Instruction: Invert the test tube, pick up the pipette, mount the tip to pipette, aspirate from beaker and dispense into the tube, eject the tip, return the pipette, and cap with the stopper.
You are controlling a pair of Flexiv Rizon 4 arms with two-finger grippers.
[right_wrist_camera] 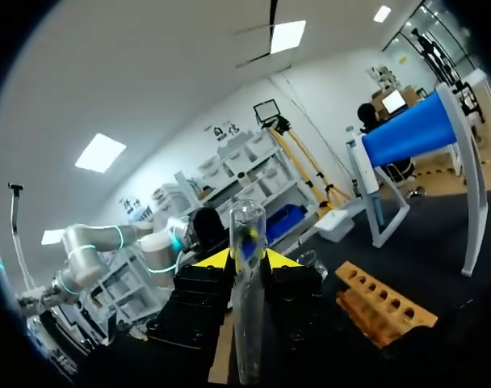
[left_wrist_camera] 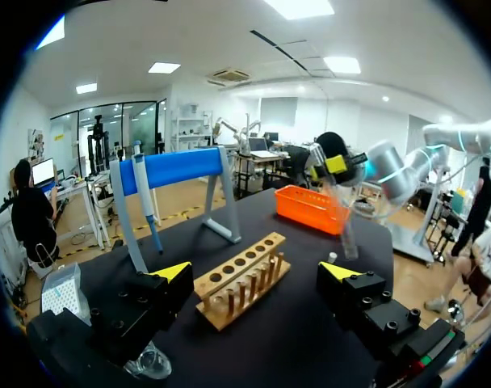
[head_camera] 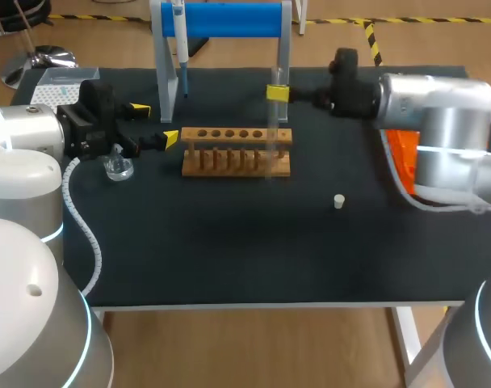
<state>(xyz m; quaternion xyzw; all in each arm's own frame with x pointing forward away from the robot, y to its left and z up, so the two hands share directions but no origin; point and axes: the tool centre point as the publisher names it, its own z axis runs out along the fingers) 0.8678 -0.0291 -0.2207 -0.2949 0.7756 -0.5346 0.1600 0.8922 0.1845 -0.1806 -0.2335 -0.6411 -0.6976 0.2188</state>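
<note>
A matte black worktop (head_camera: 229,259) carries a wooden rack (head_camera: 237,151) at its middle. At the rack's right end a clear test tube (right_wrist_camera: 246,339) is gripped upright by the right tool (head_camera: 278,93). Beside the rack's left end the left tool (head_camera: 155,123) is spread, with a glass beaker (head_camera: 118,168) partly hidden under it.

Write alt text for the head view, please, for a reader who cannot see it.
The right gripper holds a clear test tube at the right end of a wooden rack. The left gripper is open by the rack's left end, near a glass beaker; a pipette hangs on the blue stand behind. A white stopper lies apart.
</note>
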